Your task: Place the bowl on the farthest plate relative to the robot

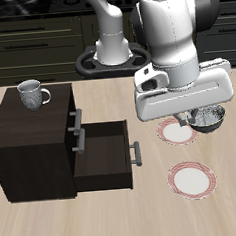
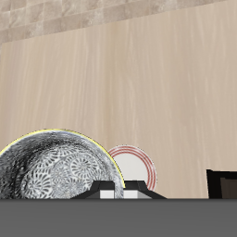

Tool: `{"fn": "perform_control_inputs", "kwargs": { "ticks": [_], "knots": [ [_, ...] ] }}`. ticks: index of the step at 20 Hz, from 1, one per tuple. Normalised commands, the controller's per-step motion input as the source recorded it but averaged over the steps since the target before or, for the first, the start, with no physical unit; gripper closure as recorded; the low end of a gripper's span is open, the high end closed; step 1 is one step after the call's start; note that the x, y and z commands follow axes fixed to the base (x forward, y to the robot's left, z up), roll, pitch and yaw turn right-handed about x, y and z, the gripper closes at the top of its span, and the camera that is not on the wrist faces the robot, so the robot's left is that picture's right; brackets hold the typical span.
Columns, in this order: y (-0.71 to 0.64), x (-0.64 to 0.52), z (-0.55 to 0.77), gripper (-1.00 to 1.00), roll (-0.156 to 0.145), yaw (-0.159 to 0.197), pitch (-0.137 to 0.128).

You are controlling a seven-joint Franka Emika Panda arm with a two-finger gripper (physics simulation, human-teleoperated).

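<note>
Your gripper (image 1: 206,113) pinches the bowl (image 1: 208,117) by its rim and holds it above the table (image 1: 118,220), just beside a plate (image 1: 177,133). In the wrist view the bowl (image 2: 57,167) shows close up, with a plate (image 2: 135,165) behind it. Another plate (image 1: 192,179) lies nearer the front edge. A mug (image 1: 31,94) stands on the cabinet (image 1: 32,147), whose bottom drawer (image 1: 104,144) is pulled out.
</note>
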Motion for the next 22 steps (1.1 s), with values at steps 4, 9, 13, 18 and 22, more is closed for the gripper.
{"fn": "perform_control_inputs", "kwargs": {
  "ticks": [4,9,13,18,22],
  "knots": [
    [-0.02,-0.05,-0.34,1.0,0.011,-0.05,0.046],
    [0.11,-0.06,-0.42,1.0,0.018,-0.034,0.075],
    [0.19,-0.18,-0.32,1.0,0.046,-0.005,0.058],
    [0.01,-0.15,0.1,-1.0,0.006,0.031,0.007],
    [-0.05,-0.09,0.45,-1.0,-0.004,0.013,-0.051]
  ]
}}
